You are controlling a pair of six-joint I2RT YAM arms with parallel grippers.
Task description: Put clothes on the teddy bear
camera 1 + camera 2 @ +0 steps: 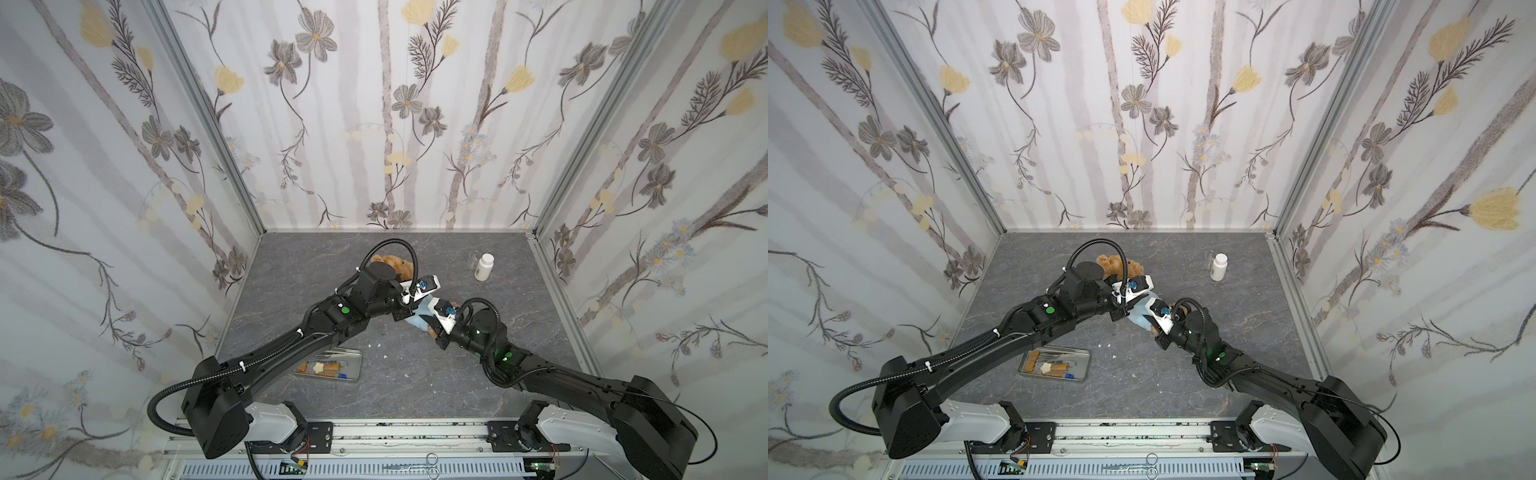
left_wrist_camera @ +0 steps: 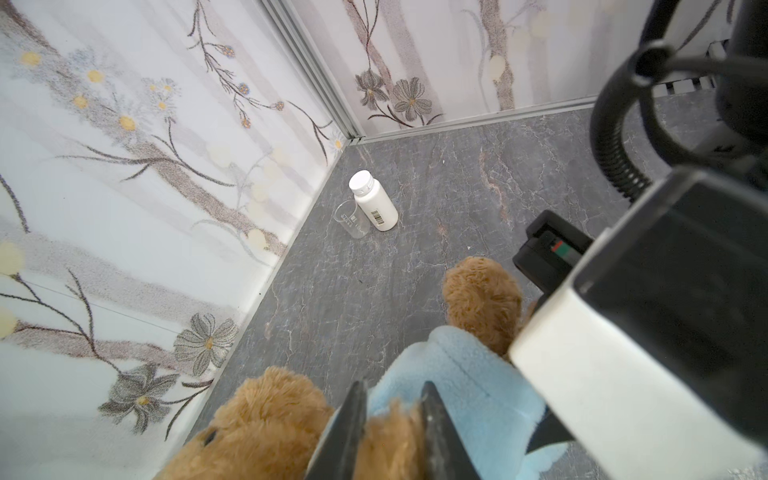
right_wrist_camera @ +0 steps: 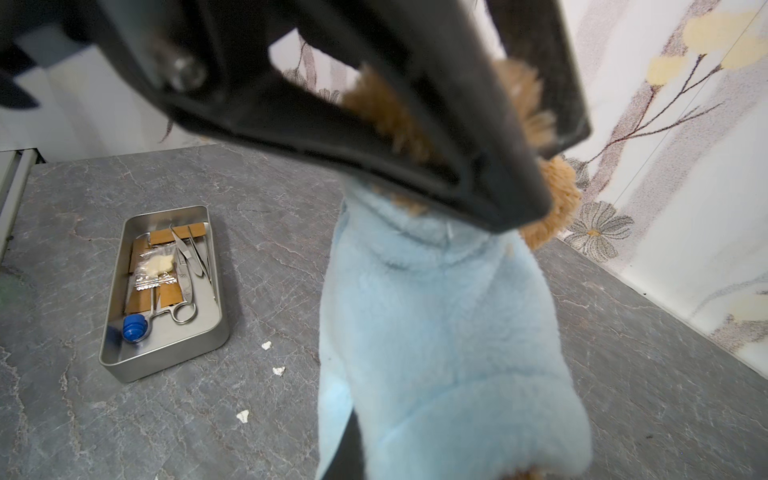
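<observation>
teddy bear middle of counter, head toward far edge, wearing light blue shirt | left fingers nearly shut, pinching its furry limb | right fingers closed on shirt hem | do: steady limb, pull hem evenly

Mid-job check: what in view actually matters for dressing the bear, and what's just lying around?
In play: teddy bear, light blue shirt, left gripper clamping the bear, right gripper gripping the shirt.
Lying about: white bottle, clear beaker, metal tray of tools, white scraps.

golden-brown curly teddy bear wearing light blue shirt
</observation>
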